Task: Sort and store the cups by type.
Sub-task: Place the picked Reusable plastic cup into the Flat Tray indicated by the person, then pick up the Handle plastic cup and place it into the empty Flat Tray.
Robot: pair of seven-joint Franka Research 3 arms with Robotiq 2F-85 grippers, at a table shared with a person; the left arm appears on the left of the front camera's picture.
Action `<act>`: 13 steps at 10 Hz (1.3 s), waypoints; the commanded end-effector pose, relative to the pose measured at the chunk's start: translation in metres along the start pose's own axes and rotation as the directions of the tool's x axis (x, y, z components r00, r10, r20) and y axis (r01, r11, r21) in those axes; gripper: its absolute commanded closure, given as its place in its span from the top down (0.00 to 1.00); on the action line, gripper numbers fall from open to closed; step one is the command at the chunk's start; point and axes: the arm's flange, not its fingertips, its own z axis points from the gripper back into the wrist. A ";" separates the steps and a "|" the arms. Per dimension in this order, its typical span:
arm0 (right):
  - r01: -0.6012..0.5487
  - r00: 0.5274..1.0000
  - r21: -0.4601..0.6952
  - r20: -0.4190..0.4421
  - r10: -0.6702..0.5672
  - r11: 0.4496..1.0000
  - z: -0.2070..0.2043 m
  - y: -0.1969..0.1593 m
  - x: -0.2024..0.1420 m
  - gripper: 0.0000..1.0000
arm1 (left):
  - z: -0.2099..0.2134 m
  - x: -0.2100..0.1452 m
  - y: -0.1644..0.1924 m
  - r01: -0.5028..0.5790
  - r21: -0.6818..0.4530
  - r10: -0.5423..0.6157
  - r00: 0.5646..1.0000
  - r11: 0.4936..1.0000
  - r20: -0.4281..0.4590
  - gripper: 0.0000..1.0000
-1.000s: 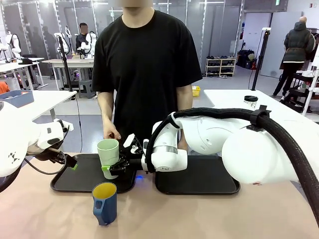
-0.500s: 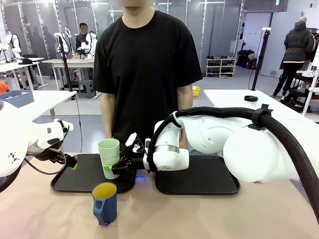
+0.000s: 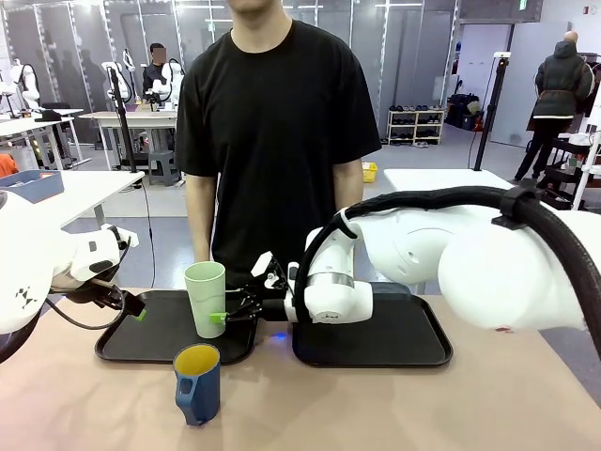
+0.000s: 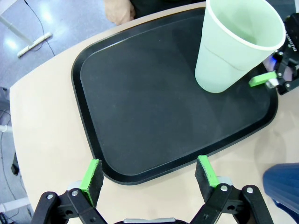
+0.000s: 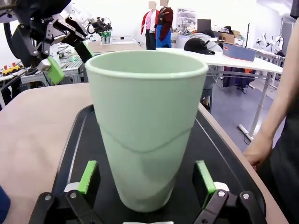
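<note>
The pale green tumbler (image 3: 206,299) stands upright at the right end of the left black tray (image 3: 150,343). My right gripper (image 3: 230,312) is open just to its right, at the height of its base. In the right wrist view the tumbler (image 5: 147,126) rises close ahead of that gripper (image 5: 146,179), whose pads stand apart from it on either side. The dark blue mug (image 3: 197,381), yellow inside, stands on the table in front of the tray. My left gripper (image 3: 130,305) hovers open over the tray's left edge (image 4: 88,140); its wrist view shows the tumbler (image 4: 233,51) and a bit of the mug (image 4: 282,182).
A second black tray (image 3: 371,343) lies to the right under my right arm. A person stands at the far side, with a hand (image 5: 257,156) hanging near the tray's far edge. My left gripper (image 5: 51,70) shows beyond the tumbler in the right wrist view.
My right gripper has drawn back to the right. The tumbler now stands on the tray. The person's hand has moved off the tumbler.
</note>
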 end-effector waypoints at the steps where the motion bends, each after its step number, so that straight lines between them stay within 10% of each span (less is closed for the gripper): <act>1: 0.012 1.000 0.011 0.000 -0.012 1.000 0.031 0.010 0.004 1.00 | 0.001 0.001 0.000 0.001 0.002 -0.001 1.000 1.000 0.002 1.00; 13: 0.020 1.000 0.003 -0.006 -0.020 1.000 0.033 0.001 -0.003 1.00 | 0.001 0.001 0.000 0.001 0.002 -0.001 1.000 1.000 0.002 1.00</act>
